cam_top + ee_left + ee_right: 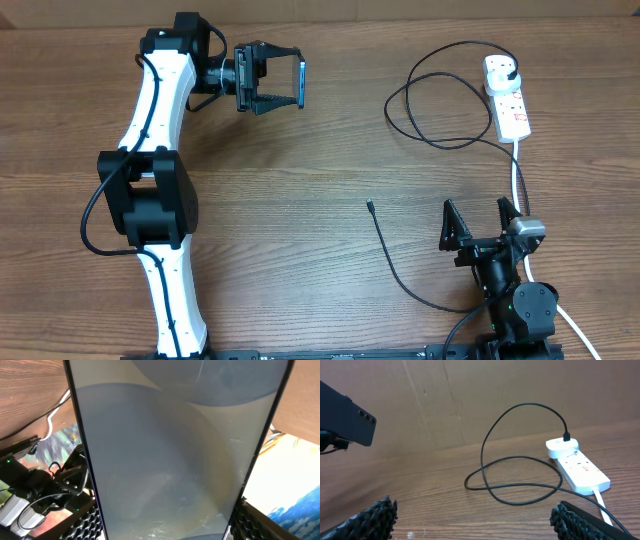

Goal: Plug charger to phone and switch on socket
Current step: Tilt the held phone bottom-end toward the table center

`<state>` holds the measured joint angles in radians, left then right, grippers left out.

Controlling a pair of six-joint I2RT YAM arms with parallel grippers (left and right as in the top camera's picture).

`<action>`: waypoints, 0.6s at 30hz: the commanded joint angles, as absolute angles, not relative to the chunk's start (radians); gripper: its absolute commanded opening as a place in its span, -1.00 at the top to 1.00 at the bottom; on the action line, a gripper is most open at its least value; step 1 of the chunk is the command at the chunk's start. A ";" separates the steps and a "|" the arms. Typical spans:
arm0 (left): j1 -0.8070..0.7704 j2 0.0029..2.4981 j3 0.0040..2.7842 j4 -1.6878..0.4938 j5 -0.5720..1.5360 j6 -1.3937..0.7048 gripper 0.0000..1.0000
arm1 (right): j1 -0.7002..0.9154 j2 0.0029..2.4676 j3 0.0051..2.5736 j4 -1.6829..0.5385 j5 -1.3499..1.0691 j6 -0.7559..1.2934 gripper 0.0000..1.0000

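My left gripper point(290, 85) is shut on the phone point(301, 83) and holds it on edge in the air above the table's far left. In the left wrist view the phone's pale blue screen point(175, 450) fills the frame between the fingers point(170, 530). The right wrist view shows its dark back point(350, 422). The charger cable point(385, 245) lies on the table with its connector tip point(370, 204) free; its plug point(513, 72) sits in the socket strip point(508, 100). My right gripper point(478, 215) is open and empty, right of the tip. It also shows in its own view point(475, 520).
The socket's thick white cord point(517, 175) runs toward the near edge, past my right arm. The black cable loops point(483, 455) on the table left of the socket point(580, 470). A brown cardboard wall point(470, 395) stands behind the table.
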<state>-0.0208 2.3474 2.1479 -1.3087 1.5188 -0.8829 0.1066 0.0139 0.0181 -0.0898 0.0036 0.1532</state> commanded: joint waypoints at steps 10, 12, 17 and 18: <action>-0.028 2.347 2.178 -1.308 1.578 -0.838 -0.35 | 0.113 0.003 0.008 -0.084 -0.001 0.152 -1.00; -0.028 2.347 2.178 -1.308 1.567 -0.833 -0.35 | 0.113 0.003 0.008 -0.084 -0.001 0.152 -1.00; -0.031 2.347 2.178 -1.308 1.541 -0.833 -0.35 | 0.113 0.003 0.008 -0.084 -0.001 0.152 -1.00; -0.033 2.347 2.178 -1.308 1.538 -0.833 -0.36 | 0.113 0.003 0.008 -0.084 -0.001 0.152 -1.00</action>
